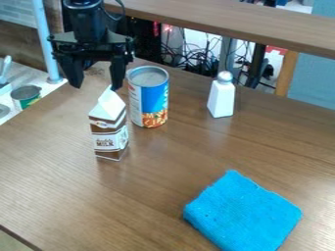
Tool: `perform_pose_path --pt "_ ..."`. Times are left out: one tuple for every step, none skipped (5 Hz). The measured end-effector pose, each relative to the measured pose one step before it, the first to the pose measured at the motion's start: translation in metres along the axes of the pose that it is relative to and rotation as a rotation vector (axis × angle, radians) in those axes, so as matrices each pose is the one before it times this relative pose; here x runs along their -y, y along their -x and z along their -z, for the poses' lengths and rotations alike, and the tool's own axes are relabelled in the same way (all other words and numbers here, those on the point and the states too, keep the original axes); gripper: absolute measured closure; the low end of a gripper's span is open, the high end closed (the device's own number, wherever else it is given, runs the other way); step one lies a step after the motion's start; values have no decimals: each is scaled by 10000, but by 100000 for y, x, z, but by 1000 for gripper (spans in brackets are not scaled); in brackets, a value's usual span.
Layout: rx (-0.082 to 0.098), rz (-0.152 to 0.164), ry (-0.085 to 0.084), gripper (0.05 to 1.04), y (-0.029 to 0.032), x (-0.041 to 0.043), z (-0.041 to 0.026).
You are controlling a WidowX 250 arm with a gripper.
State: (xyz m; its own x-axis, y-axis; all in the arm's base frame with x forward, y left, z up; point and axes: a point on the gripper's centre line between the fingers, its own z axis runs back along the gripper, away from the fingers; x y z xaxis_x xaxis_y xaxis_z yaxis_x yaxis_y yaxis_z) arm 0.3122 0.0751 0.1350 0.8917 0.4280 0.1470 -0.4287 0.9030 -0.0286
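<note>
While pincer (97, 84) hangs far left, fingers apart by milk carton (109, 131), can (149, 100) stands just right, blue cloth (243, 213) near right.

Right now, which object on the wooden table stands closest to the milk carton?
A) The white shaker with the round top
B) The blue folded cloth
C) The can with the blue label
C: the can stands just behind the milk carton, while the shaker and the cloth are clearly farther away across the table.
</note>
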Motion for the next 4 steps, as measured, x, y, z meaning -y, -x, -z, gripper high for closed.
perform_pose_path --pt "110 433 77 83 440 -2 945" --pt "85 313 53 83 318 7 841" --pt "-17 354 -113 83 510 103 802" --pt "-123 118 -129 83 612 -28 810"
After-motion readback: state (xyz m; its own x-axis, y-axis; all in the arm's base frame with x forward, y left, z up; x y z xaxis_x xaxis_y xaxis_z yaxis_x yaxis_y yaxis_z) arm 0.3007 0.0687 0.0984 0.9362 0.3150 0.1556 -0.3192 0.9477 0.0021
